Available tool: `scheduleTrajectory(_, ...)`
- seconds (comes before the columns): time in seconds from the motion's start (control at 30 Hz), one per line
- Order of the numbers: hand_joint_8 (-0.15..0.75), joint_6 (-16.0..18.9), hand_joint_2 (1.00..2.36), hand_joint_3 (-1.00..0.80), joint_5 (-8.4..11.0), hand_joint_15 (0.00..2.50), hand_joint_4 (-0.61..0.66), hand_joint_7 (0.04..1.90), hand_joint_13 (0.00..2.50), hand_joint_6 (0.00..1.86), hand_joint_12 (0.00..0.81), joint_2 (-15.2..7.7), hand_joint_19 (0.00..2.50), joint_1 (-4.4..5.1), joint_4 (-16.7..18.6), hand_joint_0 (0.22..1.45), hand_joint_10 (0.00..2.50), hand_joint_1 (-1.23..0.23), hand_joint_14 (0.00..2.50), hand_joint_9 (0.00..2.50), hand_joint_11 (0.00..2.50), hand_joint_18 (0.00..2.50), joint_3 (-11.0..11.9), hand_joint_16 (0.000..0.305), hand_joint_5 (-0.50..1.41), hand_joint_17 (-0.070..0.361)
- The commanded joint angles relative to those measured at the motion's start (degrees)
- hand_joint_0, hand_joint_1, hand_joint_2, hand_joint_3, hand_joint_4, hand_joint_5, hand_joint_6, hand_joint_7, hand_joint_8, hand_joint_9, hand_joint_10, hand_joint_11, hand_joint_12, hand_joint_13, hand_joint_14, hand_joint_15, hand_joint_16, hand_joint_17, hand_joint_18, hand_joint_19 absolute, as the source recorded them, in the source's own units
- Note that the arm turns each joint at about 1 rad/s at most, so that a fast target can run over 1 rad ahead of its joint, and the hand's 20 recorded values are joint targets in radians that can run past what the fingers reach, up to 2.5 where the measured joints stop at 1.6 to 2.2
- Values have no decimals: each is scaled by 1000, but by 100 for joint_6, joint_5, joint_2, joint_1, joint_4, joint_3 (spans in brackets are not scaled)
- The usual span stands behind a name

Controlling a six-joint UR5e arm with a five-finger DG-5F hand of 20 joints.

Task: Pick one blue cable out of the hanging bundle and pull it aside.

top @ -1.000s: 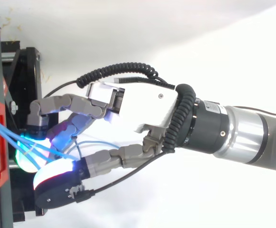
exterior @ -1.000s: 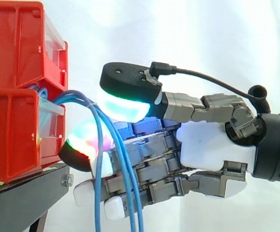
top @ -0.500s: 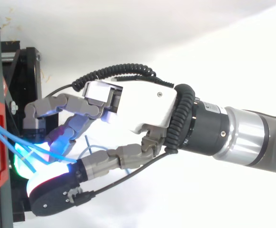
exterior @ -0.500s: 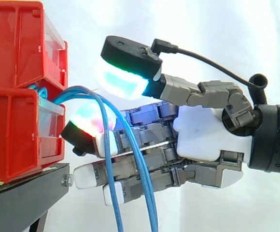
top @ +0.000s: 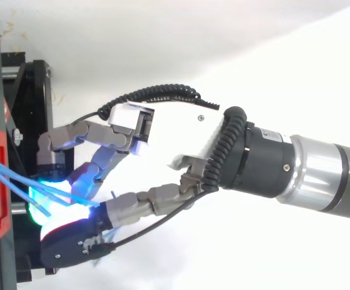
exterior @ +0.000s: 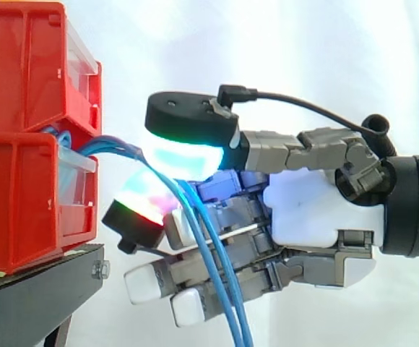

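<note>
red bins [exterior: 22, 202] stacked | black stand [exterior: 36, 289] beneath | white curtain [exterior: 303, 58] behind

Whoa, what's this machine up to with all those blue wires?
A robot hand is among the blue cables hanging from the red bins on a black stand. Its thumb and a finger seem to pinch several strands, which trail down across the other fingers. No single cable is drawn clear of the bundle yet.

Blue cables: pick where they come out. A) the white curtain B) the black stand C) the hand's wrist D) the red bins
D: in the side view the blue cables emerge where the two red bins stack, then hang down across the hand.
</note>
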Motion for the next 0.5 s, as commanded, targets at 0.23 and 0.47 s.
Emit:
scheduleTrajectory(0.23,378,159,1000,-500,-20,439,360,1484,913,879,433,166,583,-41,-428,584,16,-857,15,1060,740,902,4,55,-134,125)
scheduleTrajectory(0.47,394,176,1000,-500,-29,438,341,1468,919,862,460,219,612,-59,-586,511,13,-628,16,1069,686,927,4,60,-123,135)
